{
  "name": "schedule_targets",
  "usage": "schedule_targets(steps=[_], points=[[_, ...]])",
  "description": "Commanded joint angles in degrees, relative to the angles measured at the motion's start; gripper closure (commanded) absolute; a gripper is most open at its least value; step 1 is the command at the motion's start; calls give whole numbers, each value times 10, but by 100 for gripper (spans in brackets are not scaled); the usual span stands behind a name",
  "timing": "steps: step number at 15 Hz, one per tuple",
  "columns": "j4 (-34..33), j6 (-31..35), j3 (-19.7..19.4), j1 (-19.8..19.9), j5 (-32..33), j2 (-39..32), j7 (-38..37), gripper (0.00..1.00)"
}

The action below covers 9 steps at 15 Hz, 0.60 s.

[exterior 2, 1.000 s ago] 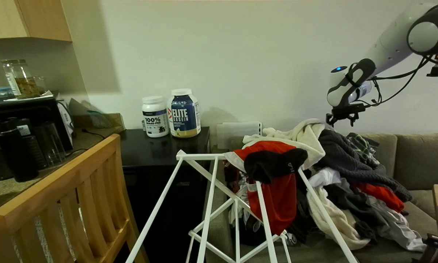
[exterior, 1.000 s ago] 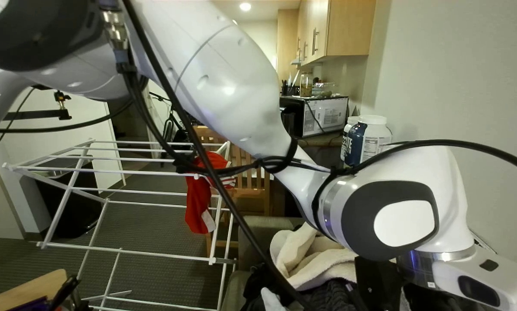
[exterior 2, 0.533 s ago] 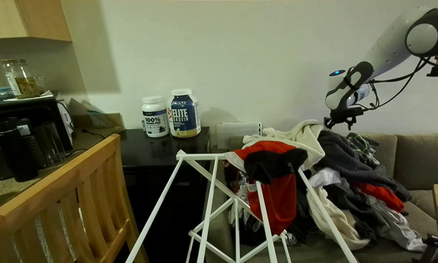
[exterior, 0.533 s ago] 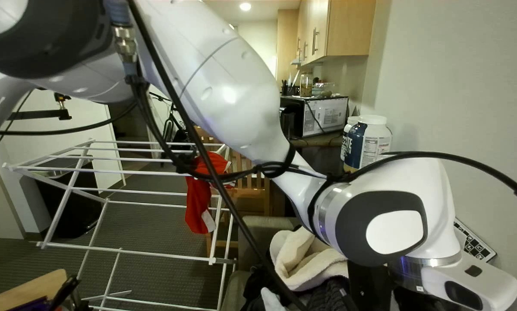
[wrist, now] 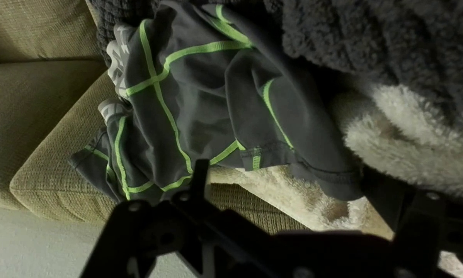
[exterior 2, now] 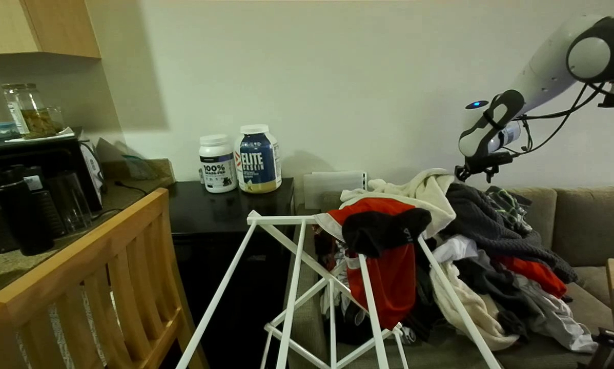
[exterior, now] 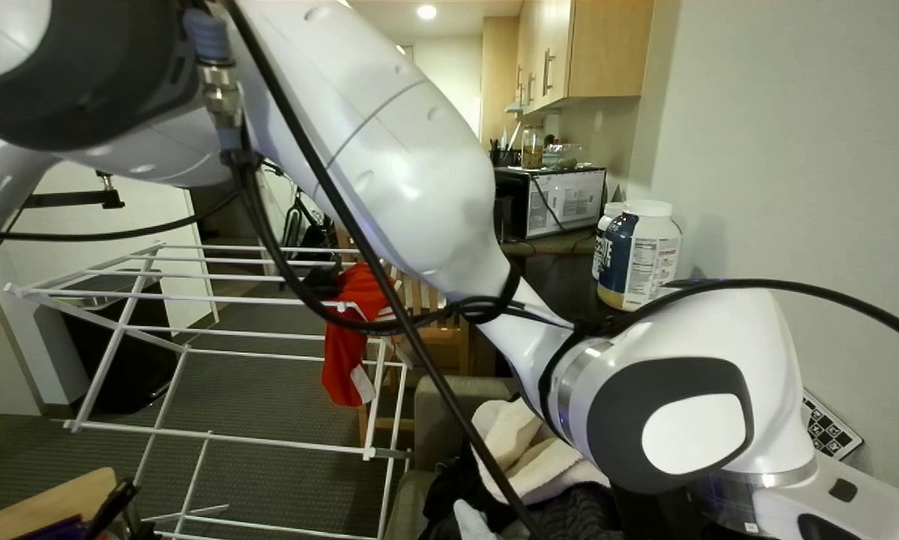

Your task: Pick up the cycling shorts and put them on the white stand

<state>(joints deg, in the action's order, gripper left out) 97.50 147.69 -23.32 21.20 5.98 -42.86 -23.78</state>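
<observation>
A dark grey garment with lime-green seams, apparently the cycling shorts (wrist: 200,104), lies spread over the clothes pile in the wrist view. In an exterior view the shorts (exterior 2: 509,204) show small at the top of the pile. My gripper (wrist: 289,179) is open and empty, its fingers at the garment's lower edge in the wrist view. In an exterior view the gripper (exterior 2: 475,173) hangs just above the pile. I cannot tell whether it touches cloth. The white stand (exterior 2: 281,220) is in both exterior views (exterior: 194,298). A red garment (exterior: 344,352) and a black cap-like item (exterior 2: 384,233) hang on it.
The clothes pile with a cream fleece (exterior 2: 430,189) and a dark knit blanket (wrist: 370,42) covers part of the sofa (exterior 2: 594,225). A wooden chair (exterior 2: 91,297) and a black cabinet with jars (exterior 2: 258,159) stand beside the stand. A wall is behind the sofa.
The arm and gripper have moved down a little towards the pile, with a slight sideways shift. The stand, the hung clothes and the pile look unchanged.
</observation>
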Motion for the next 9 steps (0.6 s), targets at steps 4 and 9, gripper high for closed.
schedule_targets(steps=[4,9], points=[[-29,29,12,31,-26,-37,56,6],[-30,35,14,31,-34,-41,54,53]])
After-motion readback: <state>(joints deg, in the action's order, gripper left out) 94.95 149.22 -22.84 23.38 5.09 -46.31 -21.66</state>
